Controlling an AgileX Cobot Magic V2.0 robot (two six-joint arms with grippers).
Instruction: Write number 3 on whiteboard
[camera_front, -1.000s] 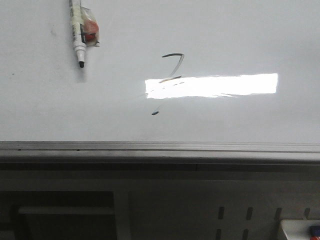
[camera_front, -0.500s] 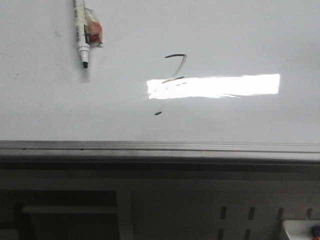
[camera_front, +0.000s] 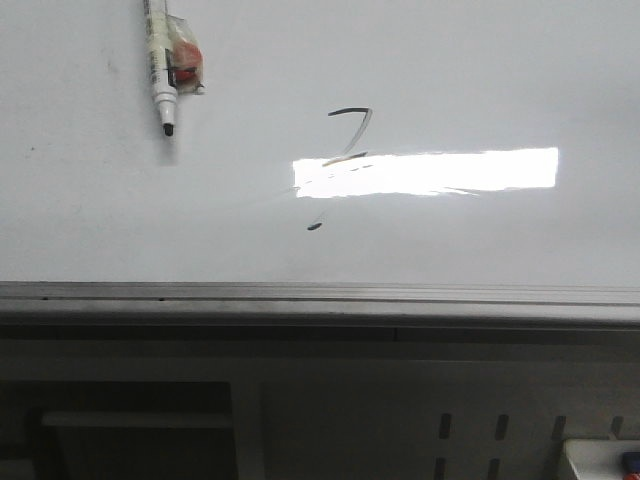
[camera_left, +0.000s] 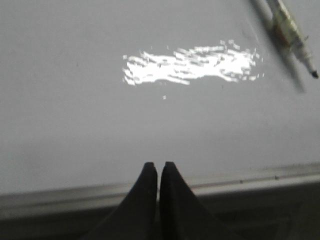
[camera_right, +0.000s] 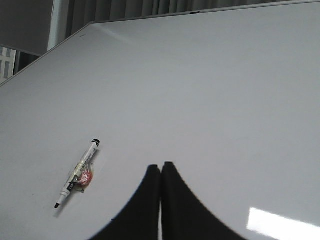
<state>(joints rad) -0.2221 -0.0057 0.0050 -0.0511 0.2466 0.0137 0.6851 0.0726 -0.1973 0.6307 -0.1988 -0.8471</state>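
On the large glossy white whiteboard (camera_front: 520, 80) with its grey metal rail along the near edge, the thin black marker-drawn number 3 (camera_front: 345, 150) sits mid-board, angular like a 7, its lower part lost in glare with only a small dash below. The white capless marker pen (camera_front: 158, 70) lies loose toward the far left corner, its label print unreadable. Both the left gripper (camera_left: 158, 167) and right gripper (camera_right: 161, 170) are clenched, holding nothing; finishing well likely means regrasping the pen and redrawing the lower curve with steady pressure.
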